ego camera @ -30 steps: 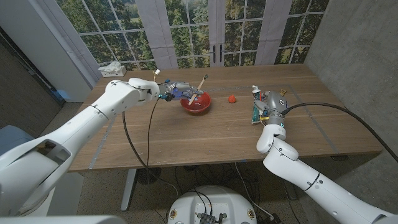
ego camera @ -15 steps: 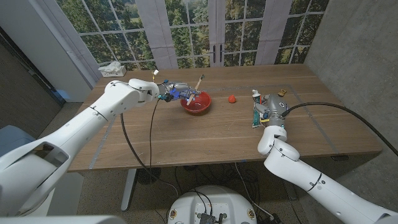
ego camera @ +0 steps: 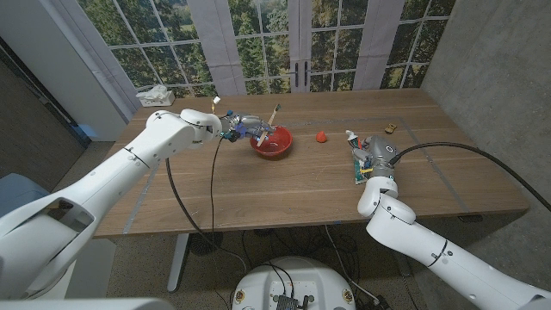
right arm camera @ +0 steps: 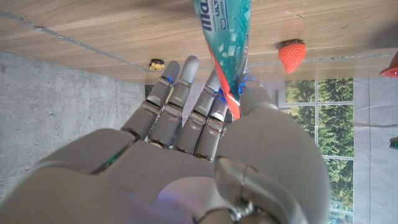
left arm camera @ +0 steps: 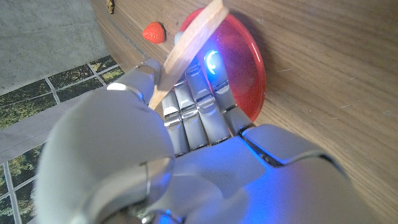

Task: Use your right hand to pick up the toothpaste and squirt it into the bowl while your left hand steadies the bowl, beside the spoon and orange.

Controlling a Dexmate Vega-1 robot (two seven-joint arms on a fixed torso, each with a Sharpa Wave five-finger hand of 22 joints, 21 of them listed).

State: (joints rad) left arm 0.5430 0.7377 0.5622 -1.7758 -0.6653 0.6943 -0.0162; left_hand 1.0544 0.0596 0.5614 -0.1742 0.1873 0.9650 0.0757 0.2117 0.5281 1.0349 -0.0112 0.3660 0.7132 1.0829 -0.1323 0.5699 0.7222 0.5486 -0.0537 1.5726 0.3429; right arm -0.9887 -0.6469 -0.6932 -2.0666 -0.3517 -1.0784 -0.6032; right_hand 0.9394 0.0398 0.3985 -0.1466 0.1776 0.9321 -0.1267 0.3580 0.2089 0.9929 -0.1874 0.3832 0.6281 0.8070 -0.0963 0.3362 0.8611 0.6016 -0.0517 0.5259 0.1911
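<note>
A red bowl [ego camera: 272,144] stands at the table's middle back, with a wooden spoon [ego camera: 275,115] leaning out of it. My left hand [ego camera: 244,127] holds the spoon at the bowl's left rim; its fingers [left arm camera: 205,84] reach over the red bowl's [left arm camera: 249,62] edge. The green toothpaste tube [ego camera: 355,157] lies to the right, white cap pointing away. My right hand [ego camera: 376,148] grips it. The tube's [right arm camera: 224,28] middle sits between thumb and fingers [right arm camera: 205,118]. A small red fruit [ego camera: 321,136] that looks like a strawberry [right arm camera: 291,55] lies between bowl and tube.
A small brown object [ego camera: 392,127] lies behind my right hand near the table's far right. A white crumpled thing [ego camera: 157,95] sits at the back left corner. Black cables hang from both arms over the table's front part.
My right hand and the toothpaste have shifted a little toward the near edge, the tube turning slightly. The left hand has stayed at the bowl.
</note>
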